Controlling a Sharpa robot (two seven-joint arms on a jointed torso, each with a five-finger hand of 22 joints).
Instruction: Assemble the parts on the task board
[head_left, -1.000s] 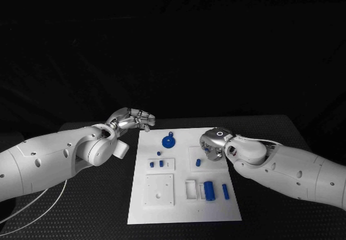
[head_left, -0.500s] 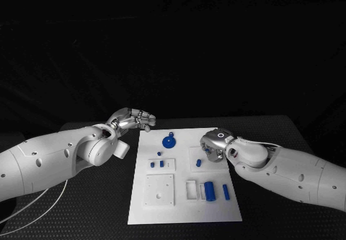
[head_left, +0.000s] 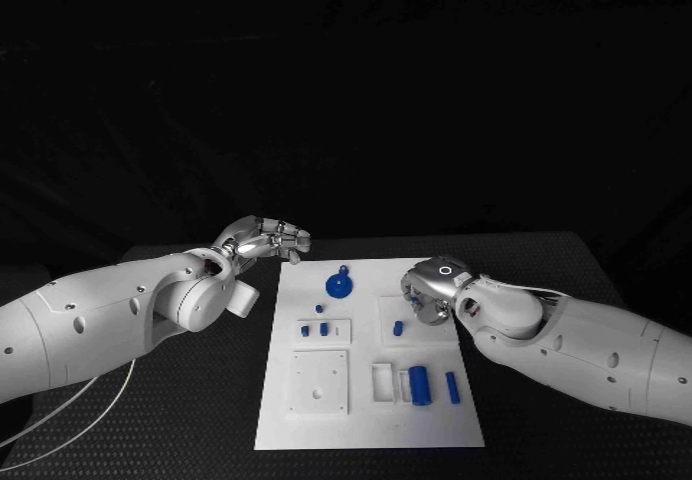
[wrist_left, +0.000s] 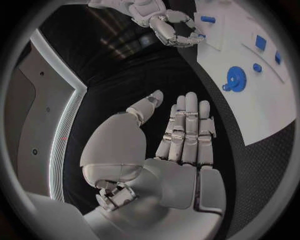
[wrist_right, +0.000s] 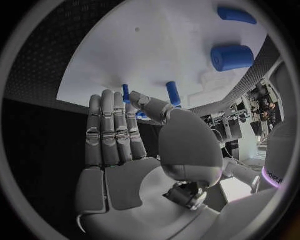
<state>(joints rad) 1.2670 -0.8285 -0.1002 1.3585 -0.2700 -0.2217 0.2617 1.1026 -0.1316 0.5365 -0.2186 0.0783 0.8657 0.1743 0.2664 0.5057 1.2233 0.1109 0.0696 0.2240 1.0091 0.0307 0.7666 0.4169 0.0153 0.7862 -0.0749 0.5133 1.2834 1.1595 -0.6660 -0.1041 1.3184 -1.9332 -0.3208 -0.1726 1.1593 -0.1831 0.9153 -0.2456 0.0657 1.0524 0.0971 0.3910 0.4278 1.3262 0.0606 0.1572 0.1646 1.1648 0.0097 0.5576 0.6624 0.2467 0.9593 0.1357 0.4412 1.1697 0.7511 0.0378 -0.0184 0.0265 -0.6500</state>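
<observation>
Lying flat w/ its far-right part just under right hand (head_left: 428, 292): task board (head_left: 361, 420). Hovering over board's right edge, right hand w/ fingers (wrist_right: 115, 132) curled, close together, holding nothing. Hanging beyond board's far-left corner, left hand (head_left: 267, 240), fingers (wrist_left: 187, 132) together too (empty). Sitting betw. both hands: blue gear (head_left: 338, 284). Lying nearer than right hand: blue cylinder (head_left: 418, 383).

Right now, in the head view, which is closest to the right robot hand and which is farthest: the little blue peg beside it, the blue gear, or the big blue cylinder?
Measured from the right robot hand:
1. Little blue peg, just beside the hand on the board's right part.
2. Blue gear, toward the board's far middle.
3. Big blue cylinder, in the near tray, close to the robot.
</observation>
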